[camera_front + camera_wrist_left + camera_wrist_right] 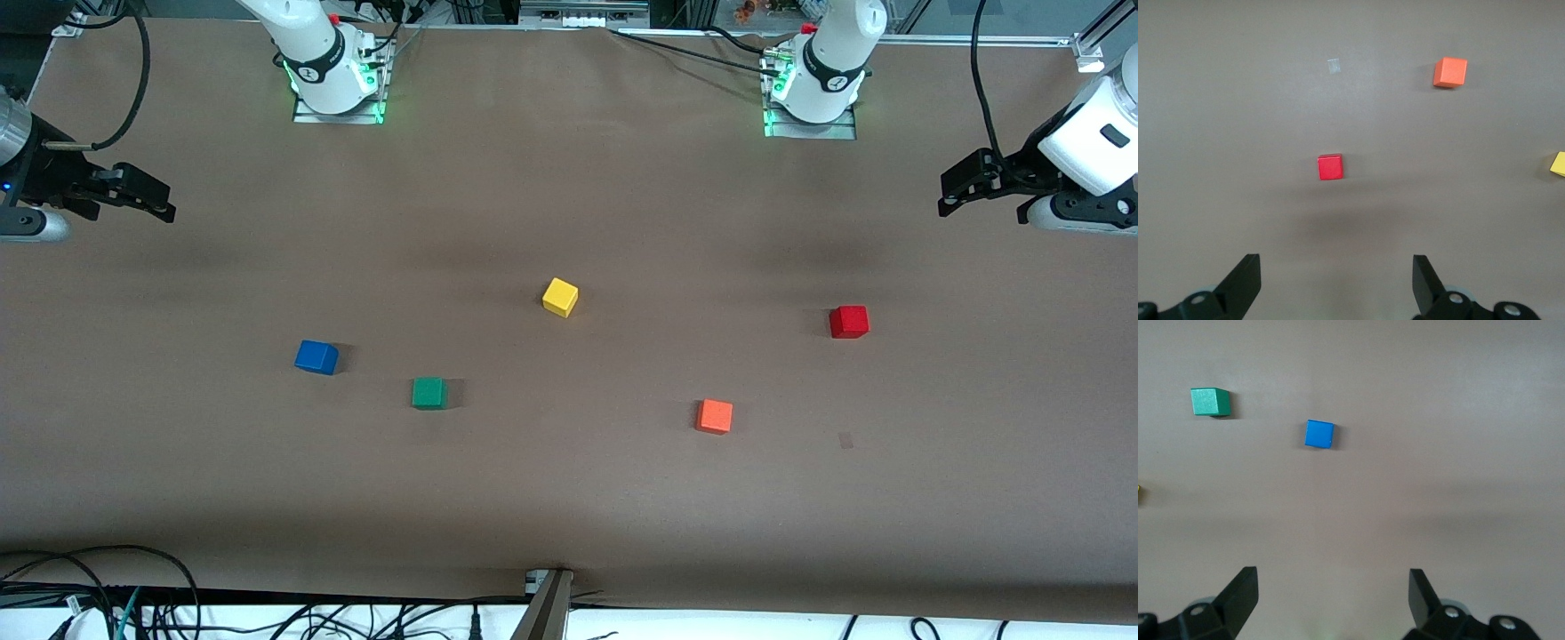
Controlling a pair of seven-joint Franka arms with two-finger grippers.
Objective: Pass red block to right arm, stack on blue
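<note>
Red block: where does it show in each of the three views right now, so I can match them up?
Front view: red block on the table toward the left arm's end, farther from the camera than the orange cube.
Left wrist view: red block mid-picture, below and left of the orange cube.
Right wrist view: not in it.
Shared landmark: the orange cube.

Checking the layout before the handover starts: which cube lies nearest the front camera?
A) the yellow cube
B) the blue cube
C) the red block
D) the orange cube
D: the orange cube sits lowest in the front view, below the green cube, the blue cube, the red block and the yellow cube.
</note>
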